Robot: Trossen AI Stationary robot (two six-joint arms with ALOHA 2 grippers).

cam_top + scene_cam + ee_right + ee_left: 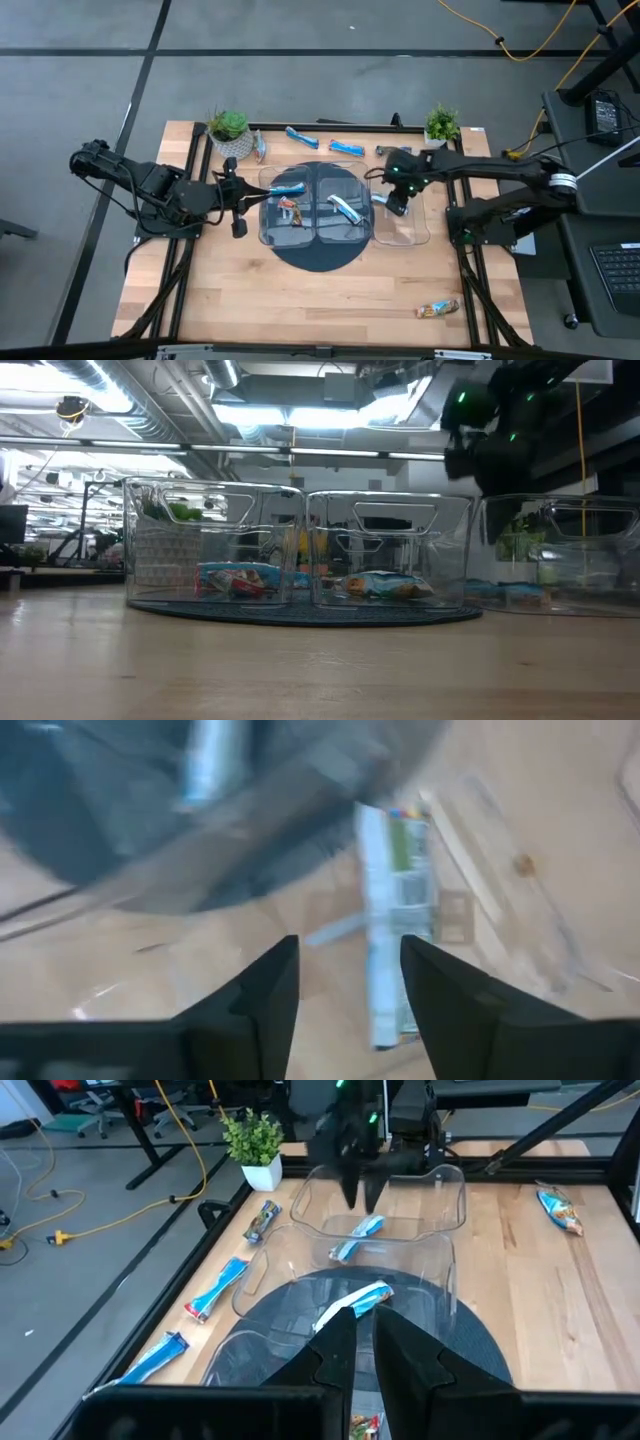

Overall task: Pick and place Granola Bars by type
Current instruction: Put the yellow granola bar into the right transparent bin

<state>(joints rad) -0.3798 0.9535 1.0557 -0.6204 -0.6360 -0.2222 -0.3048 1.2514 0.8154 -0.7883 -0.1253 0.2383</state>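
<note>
High view: my right gripper (397, 203) hovers open and empty over the tray (415, 236) right of centre. Left gripper (243, 196), centre-left, is closed and empty; a bar (437, 309) lies lower right.

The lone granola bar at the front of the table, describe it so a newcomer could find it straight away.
Start from the round dark mat in the middle of the wooden table, then look toward the near right corner. The tan-orange granola bar lies there alone on bare wood, while every other bar sits in a tray or along the far edge.

Grey floor (300, 60) with yellow cables (520, 40) surrounds the wooden table (300, 300); ceiling lights (300, 415) overhead.
</note>
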